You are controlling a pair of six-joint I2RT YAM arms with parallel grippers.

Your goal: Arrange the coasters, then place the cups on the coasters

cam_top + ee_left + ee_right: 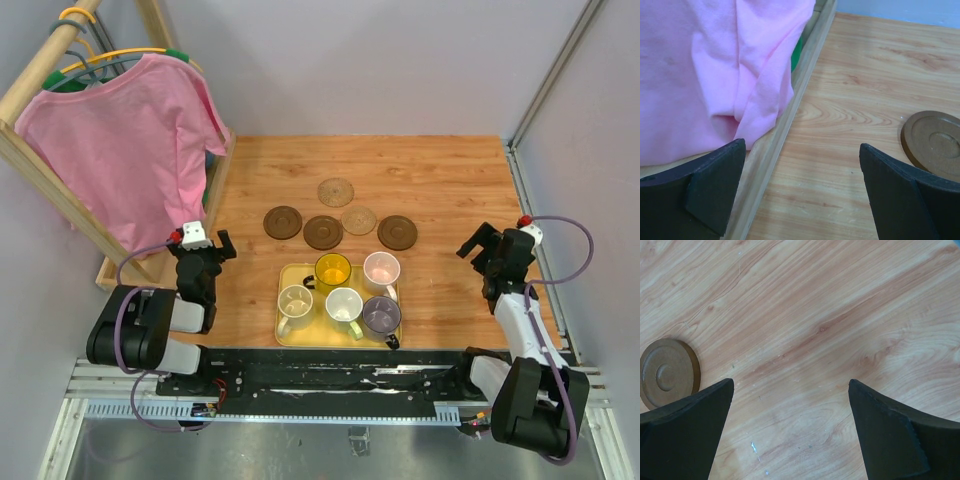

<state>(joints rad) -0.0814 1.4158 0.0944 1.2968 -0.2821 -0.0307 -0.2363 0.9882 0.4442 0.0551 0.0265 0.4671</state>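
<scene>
Several coasters lie on the wooden table behind the tray: three dark brown ones (283,222) (322,232) (397,232) and two tan ones (336,191) (358,220). Several cups stand in the yellow tray (283,336): beige (295,300), yellow (332,269), pale pink (381,268), white (343,303) and grey-purple (381,314). My left gripper (208,246) (802,145) hangs open left of the tray, with a dark coaster (935,145) to its right. My right gripper (483,246) (790,382) is open over bare wood right of the tray, a dark coaster (667,372) at its left.
A wooden rack (60,190) with a pink shirt (130,150) on hangers stands at the left, its base rail (790,125) just beside my left fingers. Grey walls close in the table on the back and right.
</scene>
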